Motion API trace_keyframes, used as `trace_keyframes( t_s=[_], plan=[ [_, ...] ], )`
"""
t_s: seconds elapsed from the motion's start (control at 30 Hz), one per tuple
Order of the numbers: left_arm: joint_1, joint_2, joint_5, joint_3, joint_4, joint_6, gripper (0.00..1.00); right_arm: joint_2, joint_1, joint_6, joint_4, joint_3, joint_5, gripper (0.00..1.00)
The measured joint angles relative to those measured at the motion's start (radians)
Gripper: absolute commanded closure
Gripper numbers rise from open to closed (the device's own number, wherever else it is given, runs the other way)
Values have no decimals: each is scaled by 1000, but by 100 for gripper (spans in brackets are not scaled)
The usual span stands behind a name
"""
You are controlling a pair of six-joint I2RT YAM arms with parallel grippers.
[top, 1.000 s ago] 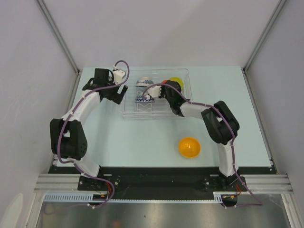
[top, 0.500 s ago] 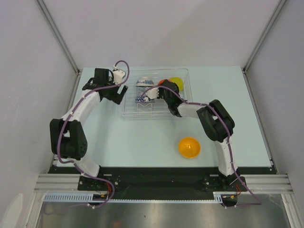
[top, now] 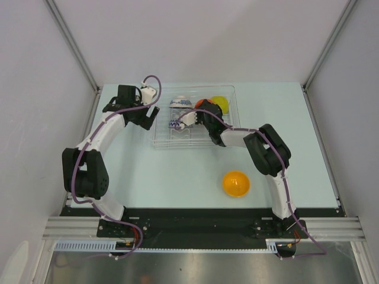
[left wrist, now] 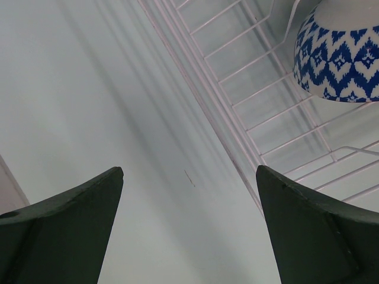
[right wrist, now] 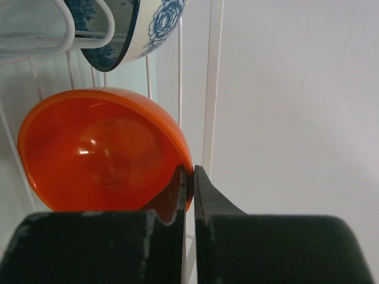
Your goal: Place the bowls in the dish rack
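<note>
Here the right tool is pinched shut on the rim of the red bowl, standing on edge among prongs of the dish rack. Settle it against them before releasing, lest it roll. Just beyond the tips the rack holds a blue-patterned bowl, a yellow-green bowl alongside. The orange bowl lies on the counter, well in front of the rack. The left tool gapes, empty.

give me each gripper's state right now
left gripper: open, holding nothing
right gripper: closed, pinching the red bowl by its rim
</note>
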Motion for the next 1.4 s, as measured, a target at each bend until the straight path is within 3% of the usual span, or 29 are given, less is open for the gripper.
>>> trace_keyframes(
  t_s=[0.43, 0.63, 1.17, 1.4],
  plan=[
    [0, 3, 0, 19, -8, 7, 0, -4, 1, -24, -32, 1, -20, 99],
    [0, 3, 0, 19, -8, 8, 0, -35, -1, -11, -176, 37, -37, 89],
    [1, 3, 0, 19, -8, 8, 0, -85, -1, 58, -448, 101, -59, 80],
    [1, 3, 0, 19, -8, 8, 0, -97, -2, 91, -569, 142, -75, 69]
  ],
)
